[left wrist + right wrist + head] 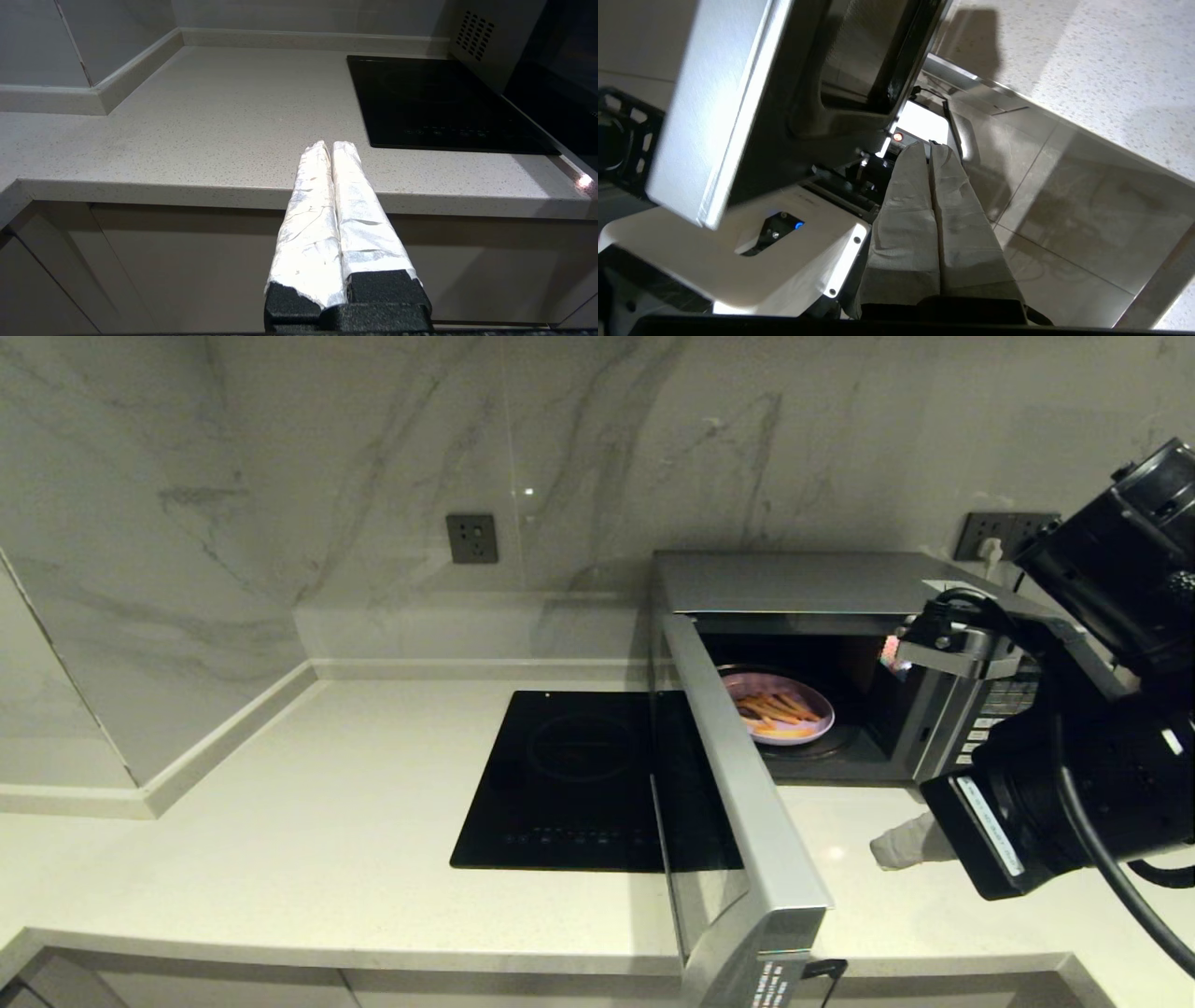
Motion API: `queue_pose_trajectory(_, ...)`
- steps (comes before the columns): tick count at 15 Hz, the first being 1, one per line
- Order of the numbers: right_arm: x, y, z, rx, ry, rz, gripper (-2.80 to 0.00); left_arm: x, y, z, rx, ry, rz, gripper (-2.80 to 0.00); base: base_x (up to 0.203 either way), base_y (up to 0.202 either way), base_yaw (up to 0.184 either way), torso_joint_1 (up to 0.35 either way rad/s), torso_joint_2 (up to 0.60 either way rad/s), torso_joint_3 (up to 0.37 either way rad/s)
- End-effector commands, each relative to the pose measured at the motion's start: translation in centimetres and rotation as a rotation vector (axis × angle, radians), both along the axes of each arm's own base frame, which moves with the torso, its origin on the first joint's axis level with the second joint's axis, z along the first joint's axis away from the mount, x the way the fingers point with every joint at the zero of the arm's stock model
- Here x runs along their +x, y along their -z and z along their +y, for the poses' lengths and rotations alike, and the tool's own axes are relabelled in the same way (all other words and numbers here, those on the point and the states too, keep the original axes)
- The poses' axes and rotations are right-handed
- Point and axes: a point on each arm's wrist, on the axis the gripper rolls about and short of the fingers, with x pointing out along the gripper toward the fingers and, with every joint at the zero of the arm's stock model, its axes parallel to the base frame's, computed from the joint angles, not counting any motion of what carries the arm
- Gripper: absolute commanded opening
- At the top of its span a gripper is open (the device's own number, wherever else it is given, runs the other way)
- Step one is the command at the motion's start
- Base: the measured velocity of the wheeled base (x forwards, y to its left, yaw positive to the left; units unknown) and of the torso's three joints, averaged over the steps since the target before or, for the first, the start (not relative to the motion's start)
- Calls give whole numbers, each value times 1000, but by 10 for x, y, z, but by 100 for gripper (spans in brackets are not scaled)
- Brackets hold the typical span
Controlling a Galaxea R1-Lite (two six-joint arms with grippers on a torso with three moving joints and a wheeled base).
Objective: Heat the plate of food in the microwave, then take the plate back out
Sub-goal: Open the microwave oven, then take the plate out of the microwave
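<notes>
Inside microwave [803, 583]: plate of food [780, 707], far from clenched, empty right pincer [882, 851] over near counter [280, 821]. Open door [738, 803] stands left; hob [569, 779] beyond. Left pincer [330, 145] clenched, near counter edge.

Black arm [1074, 803], white-wrapped jaws, black cable [1111, 877]

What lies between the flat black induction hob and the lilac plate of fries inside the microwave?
In the head view, the silver microwave's open door stands between the flat black induction hob and the lilac plate of fries.
</notes>
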Motion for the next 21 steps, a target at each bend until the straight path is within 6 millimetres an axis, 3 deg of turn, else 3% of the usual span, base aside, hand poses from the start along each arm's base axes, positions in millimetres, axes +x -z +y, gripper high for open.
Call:
queue_pose_trajectory(1,-8,0,11,-3,-57,3,-280,0,0,0,-1,0,0,-280,0,0,0,0,0,0)
queue_pose_trajectory(7,-2,0,23,20,-65,-29,-280,0,0,0,0,0,0,-280,0,0,0,0,0,0)
queue_pose_trajectory(13,10,4,67,4,-131,-45,-280,0,0,0,-1,0,0,-280,0,0,0,0,0,0)
queue_pose_trajectory(21,8,5,70,-3,-135,-43,-280,0,0,0,-1,0,0,-280,0,0,0,0,0,0)
